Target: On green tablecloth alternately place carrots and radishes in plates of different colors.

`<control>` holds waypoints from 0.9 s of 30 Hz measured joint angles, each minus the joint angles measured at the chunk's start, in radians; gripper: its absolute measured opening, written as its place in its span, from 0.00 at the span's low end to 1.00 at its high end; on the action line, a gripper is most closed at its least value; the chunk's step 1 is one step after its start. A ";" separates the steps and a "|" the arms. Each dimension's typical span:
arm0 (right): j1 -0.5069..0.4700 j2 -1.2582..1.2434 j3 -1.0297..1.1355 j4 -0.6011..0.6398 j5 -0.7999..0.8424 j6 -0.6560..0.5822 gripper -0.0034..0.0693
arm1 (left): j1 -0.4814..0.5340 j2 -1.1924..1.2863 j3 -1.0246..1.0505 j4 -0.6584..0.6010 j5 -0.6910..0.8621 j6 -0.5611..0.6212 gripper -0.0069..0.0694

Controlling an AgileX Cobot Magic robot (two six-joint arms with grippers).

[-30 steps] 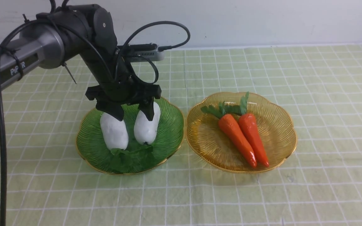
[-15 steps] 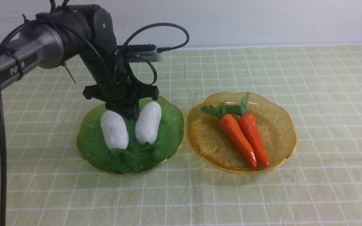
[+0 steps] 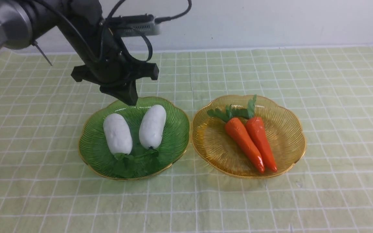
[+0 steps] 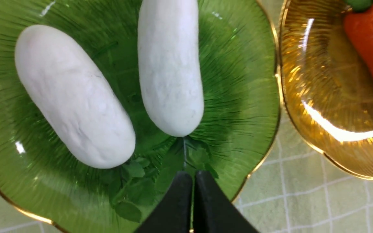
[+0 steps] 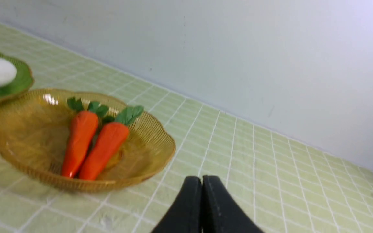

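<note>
Two white radishes (image 3: pixel 118 133) (image 3: pixel 152 126) lie side by side in the green plate (image 3: pixel 173 142); they also show in the left wrist view (image 4: pixel 73 97) (image 4: pixel 170 68). Two orange carrots (image 3: pixel 243 142) (image 3: pixel 261 140) lie in the amber plate (image 3: pixel 287 129), also seen in the right wrist view (image 5: pixel 79 142) (image 5: pixel 104 150). My left gripper (image 3: pixel 129 98) is shut and empty, raised above the far rim of the green plate. My right gripper (image 5: pixel 202 181) is shut and empty, off to the side of the amber plate (image 5: pixel 18 129), out of the front view.
The green tablecloth (image 3: pixel 335 97) covers the table up to the pale wall (image 3: pixel 270 19) at the back. The left arm's cable and wrist camera (image 3: pixel 138 24) hang above the far left part of the cloth.
My left gripper shut its jaws and rose up and back away from the green plate. The radishes and carrots stay put.
</note>
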 joint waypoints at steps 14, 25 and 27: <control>-0.062 -0.006 0.015 -0.052 0.151 -0.003 0.03 | -0.015 -0.301 0.017 -0.075 0.019 0.016 0.08; -0.064 -0.006 0.015 -0.053 0.152 -0.003 0.03 | -0.029 -0.554 0.229 -0.086 0.024 0.086 0.08; -0.064 -0.006 0.015 -0.053 0.152 -0.003 0.03 | -0.029 -0.579 0.267 -0.086 0.025 0.086 0.08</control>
